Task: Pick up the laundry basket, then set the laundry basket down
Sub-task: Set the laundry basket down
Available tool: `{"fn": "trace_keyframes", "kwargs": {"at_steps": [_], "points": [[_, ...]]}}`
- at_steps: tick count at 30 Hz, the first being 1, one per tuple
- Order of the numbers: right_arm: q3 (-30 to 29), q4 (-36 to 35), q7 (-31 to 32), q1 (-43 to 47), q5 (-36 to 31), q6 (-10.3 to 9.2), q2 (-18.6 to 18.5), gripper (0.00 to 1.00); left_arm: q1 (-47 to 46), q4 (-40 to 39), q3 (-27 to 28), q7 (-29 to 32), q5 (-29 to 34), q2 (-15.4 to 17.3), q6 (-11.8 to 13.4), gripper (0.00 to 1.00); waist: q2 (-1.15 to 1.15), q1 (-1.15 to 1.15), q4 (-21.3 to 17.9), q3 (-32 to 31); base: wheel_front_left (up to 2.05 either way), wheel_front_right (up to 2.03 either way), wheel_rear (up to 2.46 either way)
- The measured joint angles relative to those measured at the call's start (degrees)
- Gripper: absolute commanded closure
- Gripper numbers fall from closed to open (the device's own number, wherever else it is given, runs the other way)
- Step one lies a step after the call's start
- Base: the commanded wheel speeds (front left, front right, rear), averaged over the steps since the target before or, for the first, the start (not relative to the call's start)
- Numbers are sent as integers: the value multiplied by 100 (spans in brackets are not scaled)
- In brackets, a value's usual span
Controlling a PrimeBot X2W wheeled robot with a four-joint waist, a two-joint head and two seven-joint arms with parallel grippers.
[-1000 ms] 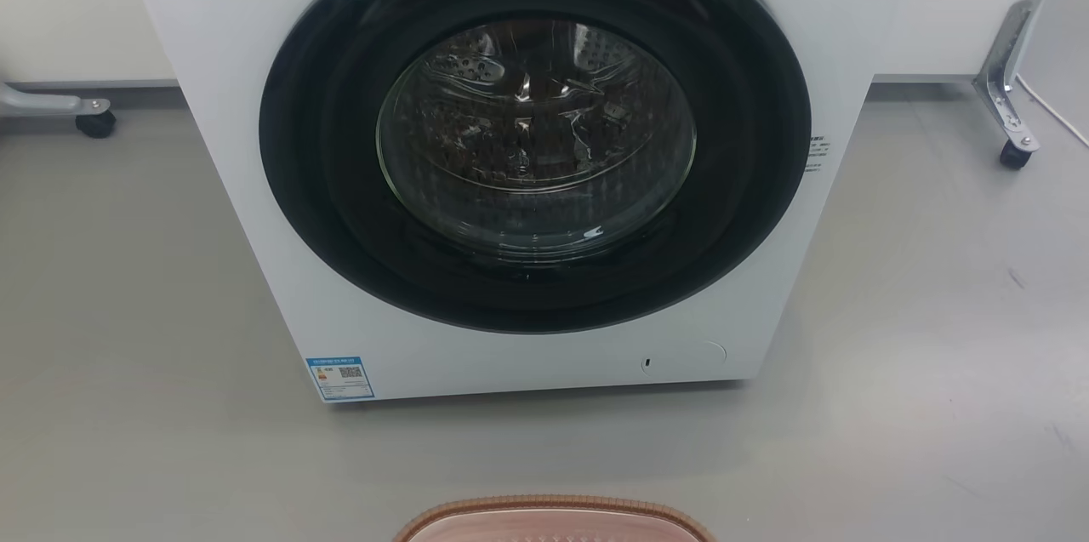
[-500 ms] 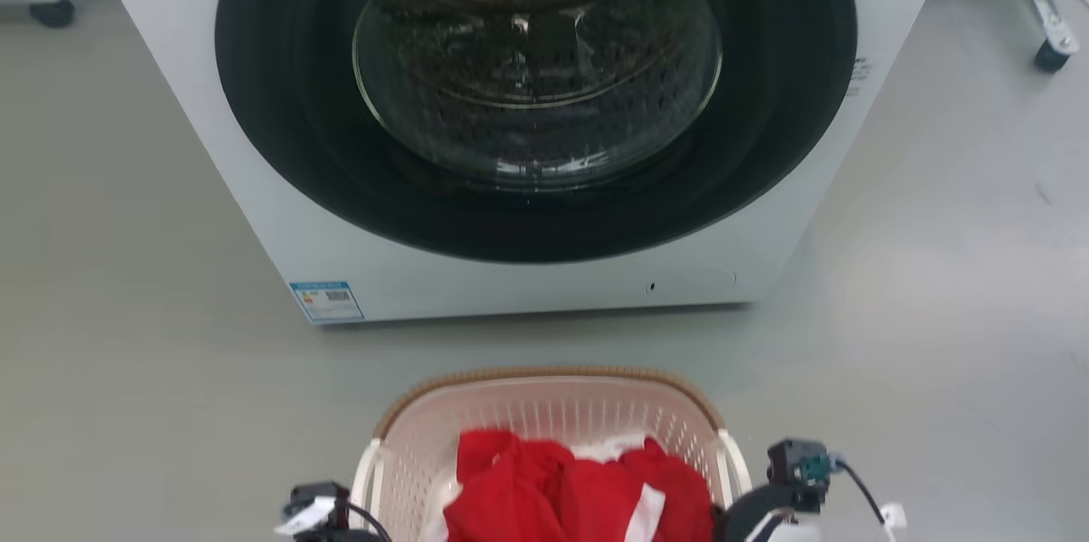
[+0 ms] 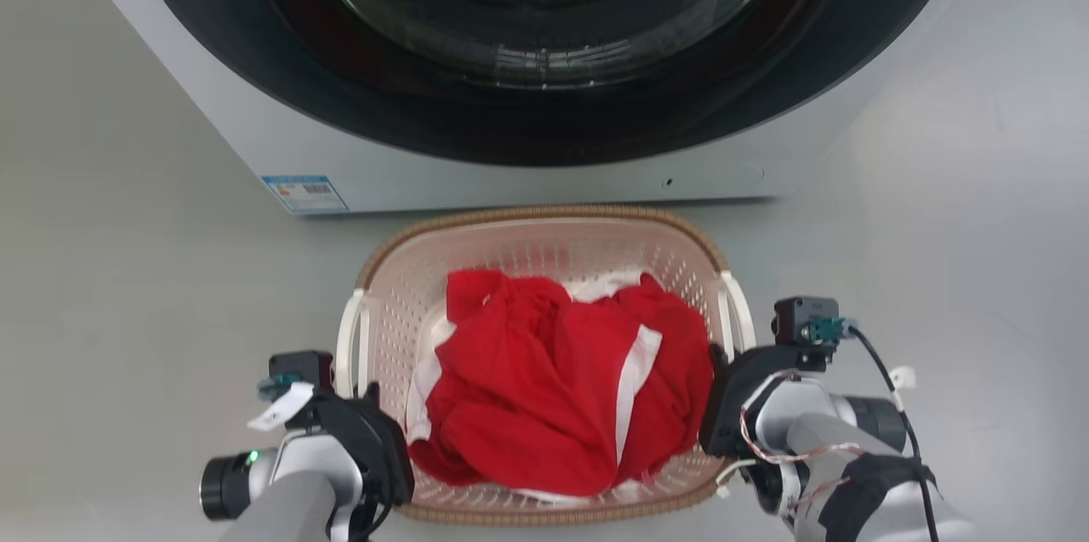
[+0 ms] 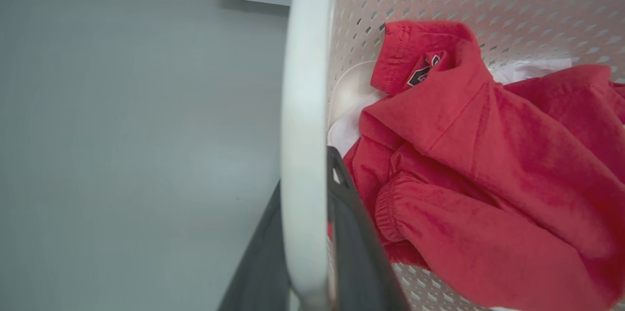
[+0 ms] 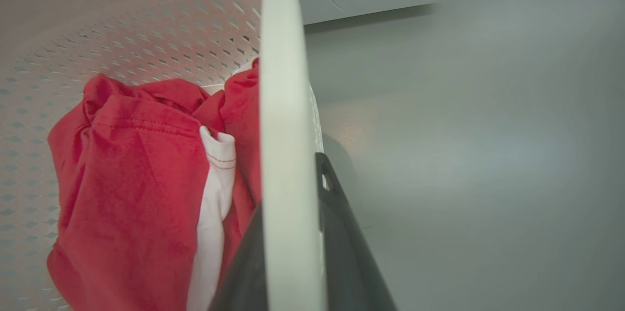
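Plastic laundry basket [image 3: 544,213], one, its two white handles [image 3: 738,312] clamped by left pincer [image 4: 305,189] and right pincer [image 5: 290,194].

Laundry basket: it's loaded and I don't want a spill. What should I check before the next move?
1. Left gripper jaws closed on left handle: ok.
2. Right gripper jaws closed on right handle: ok.
3. Red garment wholly inside the laundry basket: ok.
4. Basket's base on the floor or lifted: cannot tell.
5. Clearance from the washing machine ahead: cannot tell.
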Motion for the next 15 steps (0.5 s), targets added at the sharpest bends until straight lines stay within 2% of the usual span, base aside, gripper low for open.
{"fn": "trace_keyframes", "kwargs": {"at_steps": [15], "points": [[-2, 326, -293, -1118, -279, 8, -1, 100, -964, -87, 13, -303, 196, -1, 88, 100, 0, -1, 108, 1271, 0, 0, 0]]}}
